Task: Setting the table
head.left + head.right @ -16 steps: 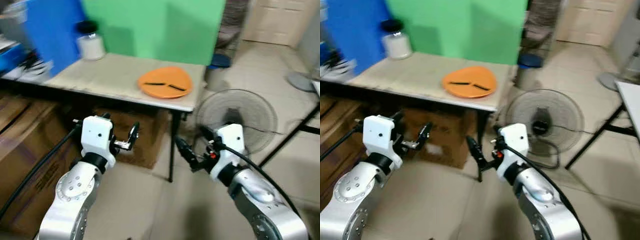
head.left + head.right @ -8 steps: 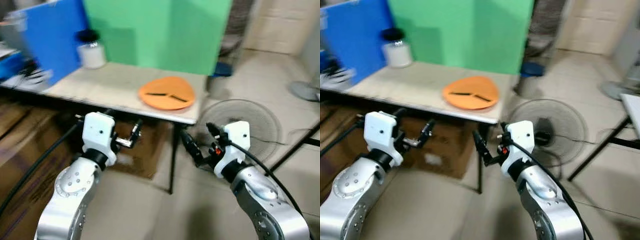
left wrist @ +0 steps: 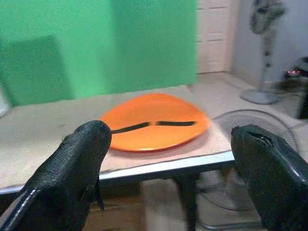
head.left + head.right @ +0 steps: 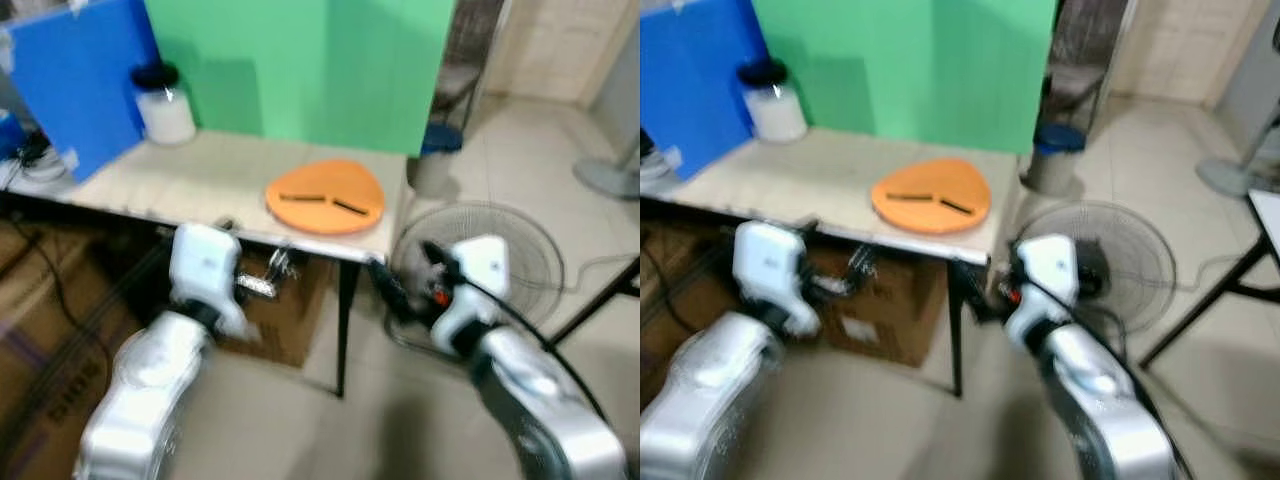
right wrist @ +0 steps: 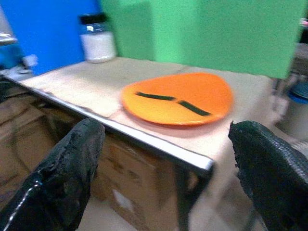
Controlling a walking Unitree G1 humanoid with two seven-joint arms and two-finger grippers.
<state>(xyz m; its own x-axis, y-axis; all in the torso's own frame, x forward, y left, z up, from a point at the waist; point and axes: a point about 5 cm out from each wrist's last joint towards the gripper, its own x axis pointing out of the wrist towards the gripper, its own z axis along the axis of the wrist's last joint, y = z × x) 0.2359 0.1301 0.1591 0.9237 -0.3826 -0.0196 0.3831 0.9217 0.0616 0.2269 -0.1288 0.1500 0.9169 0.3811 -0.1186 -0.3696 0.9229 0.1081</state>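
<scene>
You're facing the table (image 4: 210,180); orange plate (image 4: 325,196) is sitting near its corner. Left gripper (image 3: 173,159) and right gripper (image 5: 168,159) are hovering short of the edge, both spread wide, empty.

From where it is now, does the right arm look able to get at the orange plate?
Probably not yet. The right end effector hangs open above table height, short of the orange plate. Nothing blocks the plate, so stepping closer and lowering the arm should do.

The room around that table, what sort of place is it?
Probably a storage or work room in a home: cardboard boxes sit under the table, a fan stands on the tiled floor, and green and blue boards lean behind.
</scene>
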